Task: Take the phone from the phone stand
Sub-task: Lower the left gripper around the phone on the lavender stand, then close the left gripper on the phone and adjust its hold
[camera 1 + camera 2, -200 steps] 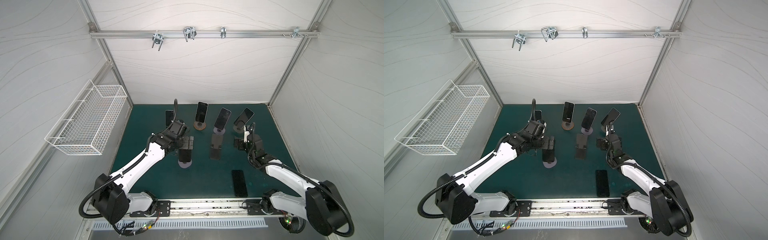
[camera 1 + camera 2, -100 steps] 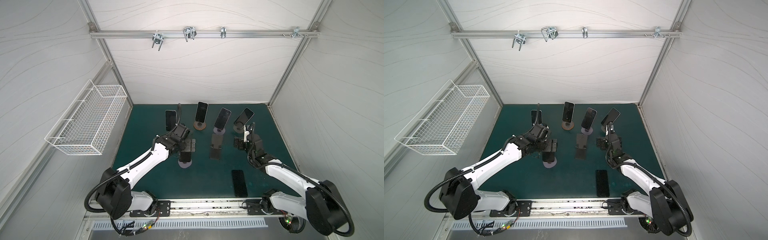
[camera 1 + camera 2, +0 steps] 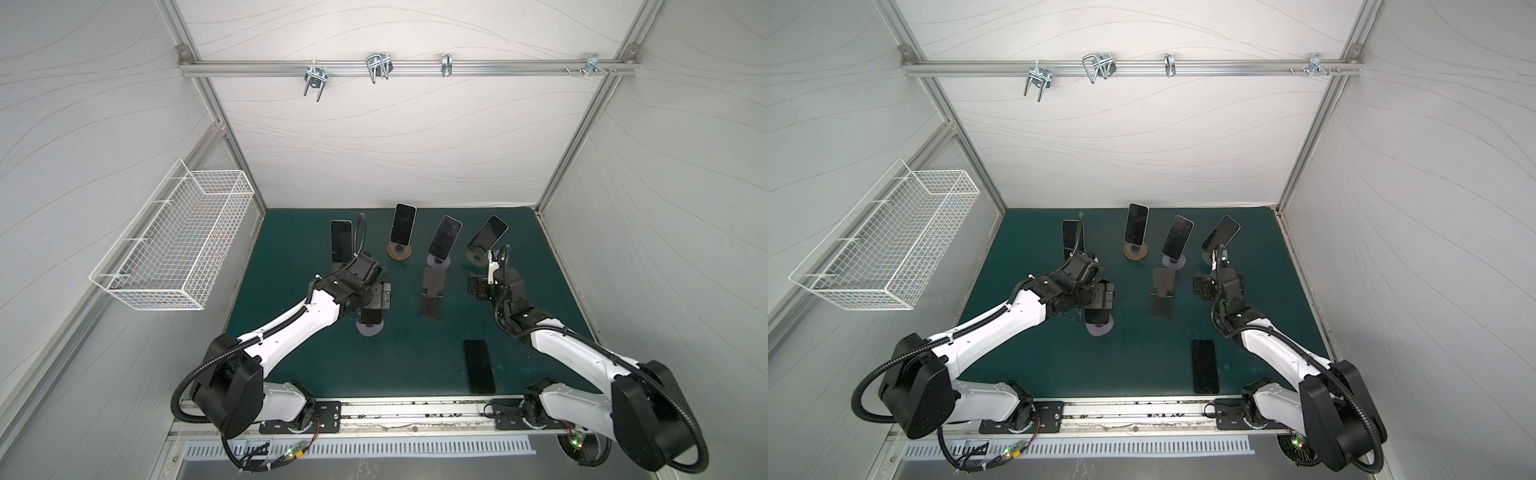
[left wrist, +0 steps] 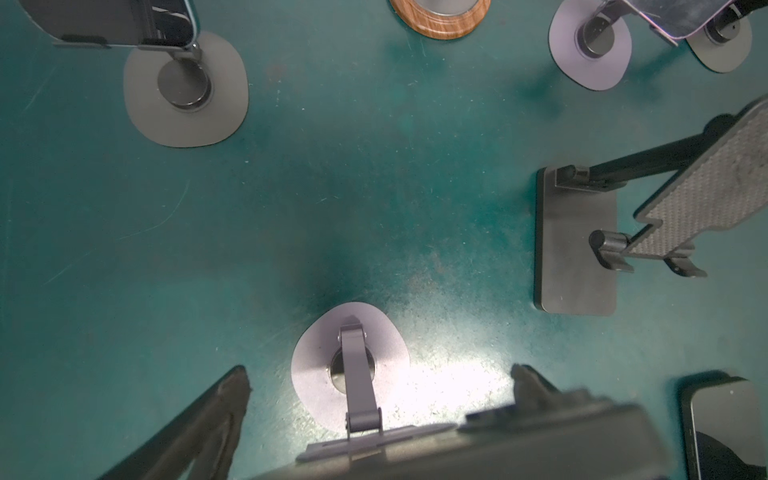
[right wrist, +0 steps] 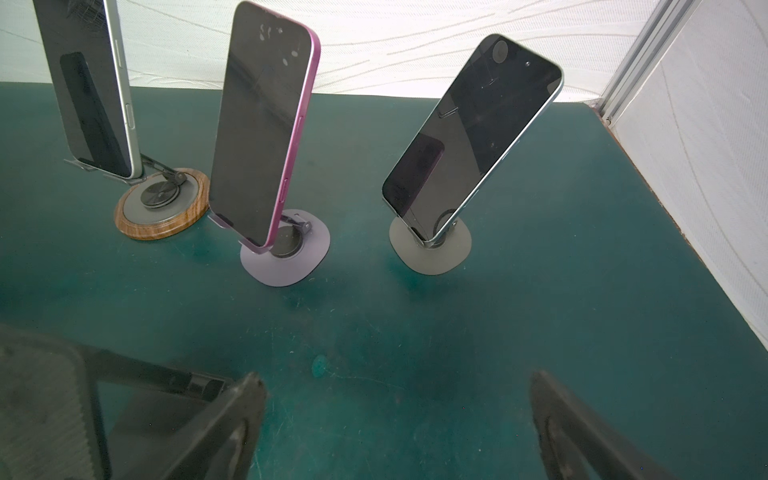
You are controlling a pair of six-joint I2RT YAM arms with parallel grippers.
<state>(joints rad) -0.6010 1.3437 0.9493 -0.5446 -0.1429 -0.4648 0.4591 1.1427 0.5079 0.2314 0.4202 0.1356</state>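
Over the table (image 3: 374, 365): both claws wide, holding nothing.
Under left claw (image 4: 379, 370): purple stand (image 4: 316, 374); right claw (image 5: 397, 377) faces pink phone (image 5: 257, 124), apart.

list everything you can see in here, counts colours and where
phones on stands: four, dark screens, back row
back stands: four; one wood-rimmed, one lavender, two grey; under those phones
flat phone: one, black, lying on the mat, front right
black folding stand: one, mid-mat, empty
front lavender stand: one, under the left gripper; load unclear
mat: one, teal, floor
wire basket: one, white, left wall
hooks: four, silver, top rail
left gripper: open, over the front lavender stand
right gripper: open, empty, right side, before the back row
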